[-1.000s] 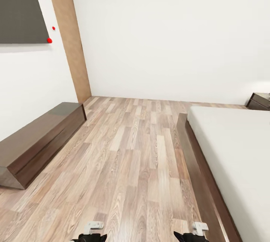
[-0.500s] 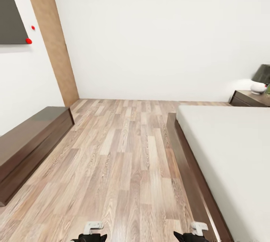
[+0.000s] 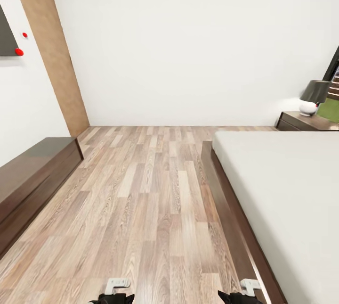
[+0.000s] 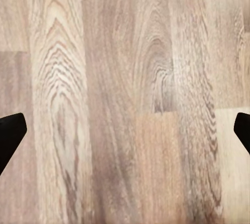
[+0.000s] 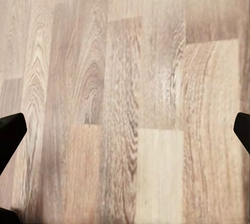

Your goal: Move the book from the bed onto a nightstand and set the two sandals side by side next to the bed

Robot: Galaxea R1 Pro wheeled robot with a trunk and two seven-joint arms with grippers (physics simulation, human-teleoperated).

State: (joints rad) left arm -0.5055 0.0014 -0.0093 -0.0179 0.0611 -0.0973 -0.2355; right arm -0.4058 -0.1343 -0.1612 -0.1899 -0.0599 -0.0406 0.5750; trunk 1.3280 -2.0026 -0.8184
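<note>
We stand on the wood-plank floor point(image 3: 155, 209) with the bed point(image 3: 282, 200) at our right, its mattress bare here. A long low cabinet point(image 3: 33, 181) lines the left wall. The nightstand point(image 3: 306, 121) beyond the bed carries a lamp point(image 3: 313, 97). Our left gripper point(image 4: 125, 135) and right gripper point(image 5: 125, 135) are spread wide, holding nothing.

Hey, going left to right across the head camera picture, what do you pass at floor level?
Low dark bench cabinet → wood-plank floor → bed → nightstand with a lamp.
</note>
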